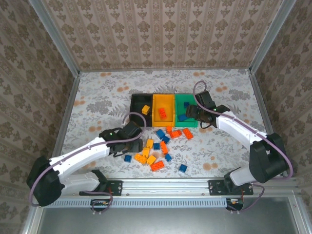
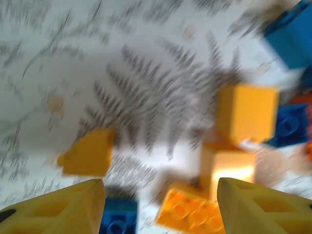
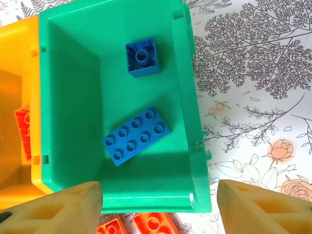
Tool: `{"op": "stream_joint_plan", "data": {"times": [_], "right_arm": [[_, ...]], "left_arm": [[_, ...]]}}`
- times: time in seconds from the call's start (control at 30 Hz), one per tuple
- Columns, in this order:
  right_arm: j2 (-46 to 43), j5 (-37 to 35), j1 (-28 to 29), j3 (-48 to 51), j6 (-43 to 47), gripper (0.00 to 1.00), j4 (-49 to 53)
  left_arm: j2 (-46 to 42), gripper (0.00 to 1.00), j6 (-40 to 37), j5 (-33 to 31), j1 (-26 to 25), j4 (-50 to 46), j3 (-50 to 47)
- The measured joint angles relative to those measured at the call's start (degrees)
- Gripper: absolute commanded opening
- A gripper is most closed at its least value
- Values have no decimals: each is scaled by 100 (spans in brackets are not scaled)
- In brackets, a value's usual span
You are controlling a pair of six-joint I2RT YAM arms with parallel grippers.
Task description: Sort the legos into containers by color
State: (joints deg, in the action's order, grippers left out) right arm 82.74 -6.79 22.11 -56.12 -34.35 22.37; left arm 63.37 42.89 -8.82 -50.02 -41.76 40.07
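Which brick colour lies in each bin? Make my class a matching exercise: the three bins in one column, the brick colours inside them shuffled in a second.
Column 1
1. black bin
2. yellow-orange bin
3. green bin

Column 2
A. blue bricks
B. yellow-orange brick
C. red-orange brick

Pairs: 1-B, 2-C, 3-A

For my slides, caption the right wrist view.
Open right fingers above the green bin, which holds a small blue brick and a long blue brick.
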Motion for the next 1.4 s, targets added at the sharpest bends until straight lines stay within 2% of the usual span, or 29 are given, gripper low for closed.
{"op": "stream_joint_plan", "data": {"times": [0.23, 0.57, 0.77, 0.93, 1.07, 1.27, 1.4], "right_arm": [[0, 15, 0, 13, -2, 65, -72], [-24, 11, 0, 15, -24, 65, -114], [-118, 9, 0, 37, -39, 65, -122], [-129, -9, 0, 48, -39, 65, -120], [-129, -11, 0, 48, -39, 65, -120], [-413, -22, -35, 192, -44, 66, -129], [-629, -31, -105, 404, -63, 66, -151]], "left_arm": [[-925, 64, 219, 166, 17, -323, -793], [-240, 60, 254, 461, 94, 234, -1156], [-13, 48, 184, 474, 219, 542, -1222], [52, 28, 72, 455, 256, 662, -1231], [28, 25, 2, 457, 236, 614, -1163], [59, 25, -76, 457, 74, 365, -243], [852, 25, -315, 457, -28, 671, 1029]]}}
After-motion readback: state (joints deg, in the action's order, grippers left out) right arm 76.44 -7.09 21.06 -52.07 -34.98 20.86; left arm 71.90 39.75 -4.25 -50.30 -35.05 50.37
